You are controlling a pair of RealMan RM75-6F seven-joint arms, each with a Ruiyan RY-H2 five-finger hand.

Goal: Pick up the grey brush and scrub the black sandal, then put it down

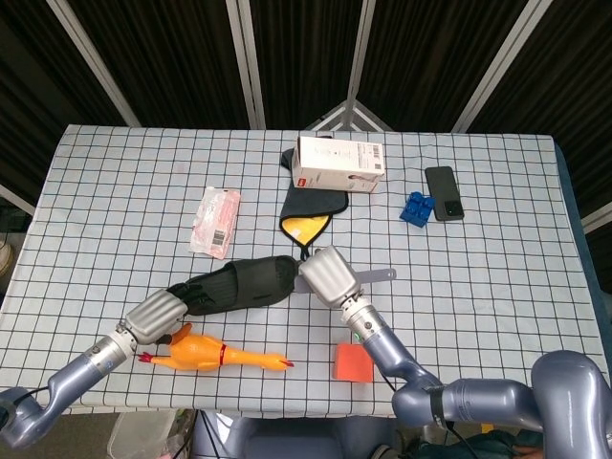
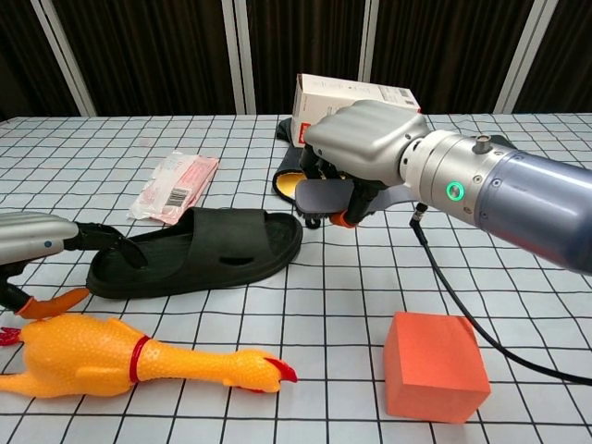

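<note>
The black sandal [image 1: 239, 282] [image 2: 203, 250] lies flat on the checked cloth, toe to the right. My right hand [image 1: 328, 275] [image 2: 365, 153] hovers just past the toe and grips the grey brush [image 2: 324, 197]; its handle [image 1: 382, 276] sticks out to the right. The brush hangs a little above the cloth, close to the toe and apart from it. My left hand [image 1: 153, 316] [image 2: 37, 239] has come in from the left. Its dark fingers [image 2: 106, 242] lie spread over the sandal's heel, and the orange-tipped thumb stays apart in front of the heel edge.
A yellow rubber chicken [image 1: 215, 354] [image 2: 129, 361] lies in front of the sandal, an orange block [image 1: 353, 363] [image 2: 435, 365] to its right. Behind are a pink packet [image 1: 216, 221], a black-and-yellow cloth [image 1: 308, 212], a white box [image 1: 339, 163], a blue toy [image 1: 415, 207] and a phone [image 1: 444, 192].
</note>
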